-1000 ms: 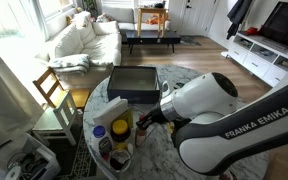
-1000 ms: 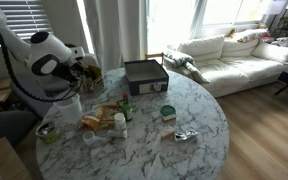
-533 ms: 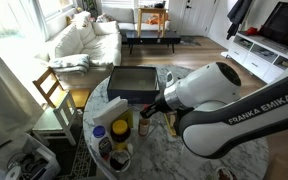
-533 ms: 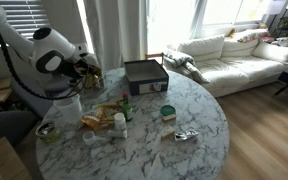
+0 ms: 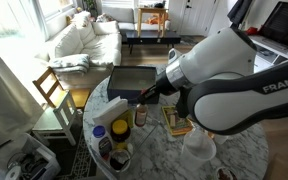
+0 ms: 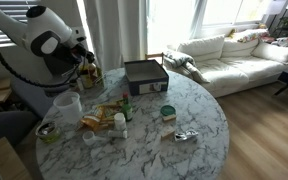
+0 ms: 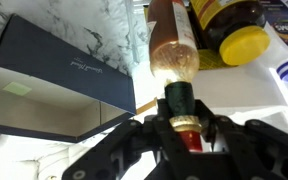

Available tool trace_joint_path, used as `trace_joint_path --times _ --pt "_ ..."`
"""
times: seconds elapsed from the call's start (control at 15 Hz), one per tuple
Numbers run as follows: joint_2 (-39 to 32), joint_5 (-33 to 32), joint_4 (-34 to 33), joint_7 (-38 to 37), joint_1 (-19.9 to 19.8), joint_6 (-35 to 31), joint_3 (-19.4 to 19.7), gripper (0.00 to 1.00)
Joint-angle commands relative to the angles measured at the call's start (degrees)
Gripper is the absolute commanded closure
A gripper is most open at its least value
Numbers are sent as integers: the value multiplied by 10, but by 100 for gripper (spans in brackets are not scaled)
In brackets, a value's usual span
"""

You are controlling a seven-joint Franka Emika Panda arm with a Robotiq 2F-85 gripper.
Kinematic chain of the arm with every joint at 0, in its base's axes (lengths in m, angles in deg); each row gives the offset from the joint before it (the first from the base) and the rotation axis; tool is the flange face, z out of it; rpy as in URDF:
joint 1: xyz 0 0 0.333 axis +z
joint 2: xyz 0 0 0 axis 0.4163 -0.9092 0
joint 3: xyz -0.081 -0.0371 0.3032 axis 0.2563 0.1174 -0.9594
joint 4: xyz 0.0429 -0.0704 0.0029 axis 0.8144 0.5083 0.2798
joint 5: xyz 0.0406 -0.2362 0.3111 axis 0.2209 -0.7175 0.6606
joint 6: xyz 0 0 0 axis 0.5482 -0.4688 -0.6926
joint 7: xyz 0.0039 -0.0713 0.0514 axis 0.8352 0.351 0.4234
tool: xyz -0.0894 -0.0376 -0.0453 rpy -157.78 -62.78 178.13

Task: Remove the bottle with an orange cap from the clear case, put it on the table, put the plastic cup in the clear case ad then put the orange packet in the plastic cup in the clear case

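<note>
We judge the first step half done. The plastic cup (image 6: 67, 103) stands on the tabletop (image 6: 174, 110), so both later steps remain. Near it, our hand (image 7: 184, 128) grips the bottle (image 7: 171, 45) by its orange cap. The bottle hangs below the fingers, lifted and not yet set down.

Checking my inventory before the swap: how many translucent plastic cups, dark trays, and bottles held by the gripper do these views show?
plastic cup: 1
dark tray: 1
bottle held by its cap in the gripper: 1
Total: 3
</note>
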Motion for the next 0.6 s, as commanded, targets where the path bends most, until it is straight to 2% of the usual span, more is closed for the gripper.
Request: trace_joint_path --times 0.0,0.2,0.33,0.4,0.47,0.53 --pt "44 -17 -2 -5 -4 47 13 92" --pt "76 -18 -9 -7 -9 72 23 92" --pt "94 -44 -8 -27 -19 79 33 92" --pt "101 -62 -3 -39 -47 81 16 92" --pt "105 -98 0 -61 -44 79 36 92" --pt "107 -156 10 -89 -67 70 36 92"
